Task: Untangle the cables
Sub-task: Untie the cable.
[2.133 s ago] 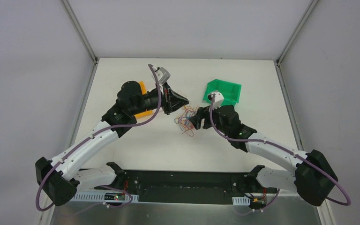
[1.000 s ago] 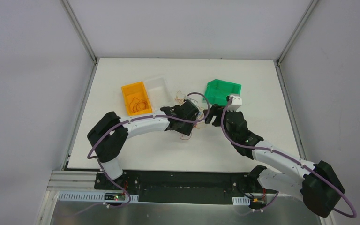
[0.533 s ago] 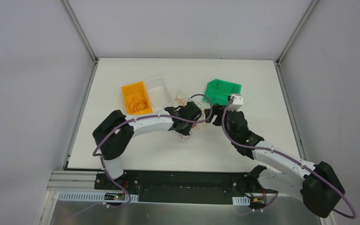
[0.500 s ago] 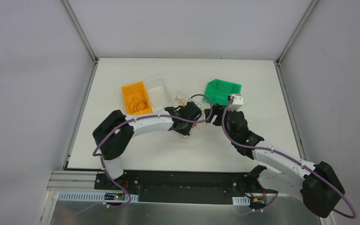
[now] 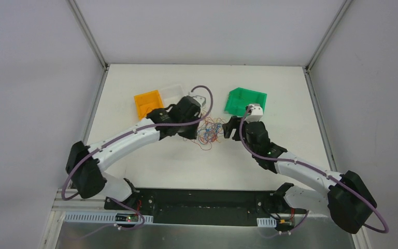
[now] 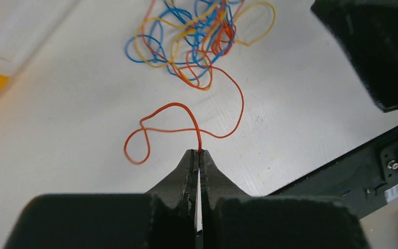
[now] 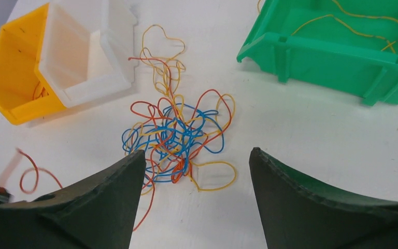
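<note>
The cables (image 5: 210,132) lie as a loose clump of orange, red, blue and yellow wires (image 7: 179,136) on the white table between my two grippers. My left gripper (image 6: 197,153) is shut on one orange-red strand (image 6: 186,122), which loops out of the clump (image 6: 197,41) to its fingertips. In the top view that gripper sits just left of the clump. My right gripper (image 7: 197,155) stands open just right of the clump, its fingers either side of a yellow loop and holding nothing.
An orange bin (image 5: 146,102) with a wire in it and a clear bin (image 5: 173,91) stand at the back left. A green bin (image 7: 342,46) at the back right holds a yellow-orange wire. The black base rail (image 6: 373,155) runs along the near edge.
My left gripper has come down to the clump, shut on the orange-red strand and lifted it. The right gripper has moved a short way.
</note>
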`<state>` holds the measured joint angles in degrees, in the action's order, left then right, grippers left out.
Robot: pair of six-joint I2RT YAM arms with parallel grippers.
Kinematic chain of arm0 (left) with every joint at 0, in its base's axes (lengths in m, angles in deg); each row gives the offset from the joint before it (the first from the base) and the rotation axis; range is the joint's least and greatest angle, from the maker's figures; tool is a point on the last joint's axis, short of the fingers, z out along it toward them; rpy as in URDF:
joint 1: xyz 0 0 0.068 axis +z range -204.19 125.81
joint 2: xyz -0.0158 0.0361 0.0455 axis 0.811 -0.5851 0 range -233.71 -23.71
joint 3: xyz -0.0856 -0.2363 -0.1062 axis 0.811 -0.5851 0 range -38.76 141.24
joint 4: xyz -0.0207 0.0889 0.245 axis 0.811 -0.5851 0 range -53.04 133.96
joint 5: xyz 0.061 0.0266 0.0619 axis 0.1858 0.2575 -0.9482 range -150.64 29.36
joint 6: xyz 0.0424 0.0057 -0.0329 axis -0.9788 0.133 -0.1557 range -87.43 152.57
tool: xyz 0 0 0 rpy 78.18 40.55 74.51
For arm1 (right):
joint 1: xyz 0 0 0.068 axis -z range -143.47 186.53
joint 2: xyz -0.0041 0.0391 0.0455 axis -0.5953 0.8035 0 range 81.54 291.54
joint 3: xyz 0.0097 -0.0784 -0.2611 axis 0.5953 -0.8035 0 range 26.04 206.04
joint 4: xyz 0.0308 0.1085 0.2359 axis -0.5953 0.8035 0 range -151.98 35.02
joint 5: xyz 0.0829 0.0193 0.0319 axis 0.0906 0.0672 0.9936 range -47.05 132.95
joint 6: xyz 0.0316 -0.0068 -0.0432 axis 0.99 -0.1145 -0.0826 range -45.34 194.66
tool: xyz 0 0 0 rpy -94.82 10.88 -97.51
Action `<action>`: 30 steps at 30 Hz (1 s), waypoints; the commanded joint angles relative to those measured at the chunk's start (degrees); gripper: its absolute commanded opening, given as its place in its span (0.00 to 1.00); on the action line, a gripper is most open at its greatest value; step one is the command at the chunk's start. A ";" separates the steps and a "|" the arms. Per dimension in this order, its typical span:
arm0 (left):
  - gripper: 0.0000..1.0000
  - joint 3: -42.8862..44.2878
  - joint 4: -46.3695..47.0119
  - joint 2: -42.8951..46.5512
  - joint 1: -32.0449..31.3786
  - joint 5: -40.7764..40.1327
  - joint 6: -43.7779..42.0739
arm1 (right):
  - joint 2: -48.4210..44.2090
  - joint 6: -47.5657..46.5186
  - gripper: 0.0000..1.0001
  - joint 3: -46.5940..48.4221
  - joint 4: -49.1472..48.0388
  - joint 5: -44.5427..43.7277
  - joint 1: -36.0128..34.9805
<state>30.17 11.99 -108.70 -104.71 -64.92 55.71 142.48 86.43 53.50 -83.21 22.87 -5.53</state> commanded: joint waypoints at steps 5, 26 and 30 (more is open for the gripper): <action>0.00 2.26 -10.49 15.50 9.88 -0.05 -2.37 | 9.98 4.49 0.81 8.38 2.67 5.22 0.46; 0.00 19.96 -33.26 32.14 14.40 -48.54 -4.56 | 27.29 20.00 0.04 20.41 22.14 -2.45 5.92; 0.00 19.09 -32.56 36.22 14.40 -60.54 -3.86 | 16.50 22.12 0.08 13.25 22.15 -12.75 8.44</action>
<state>47.87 -18.56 -76.68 -90.83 -106.25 50.57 170.18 105.01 71.88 -63.39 22.50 0.72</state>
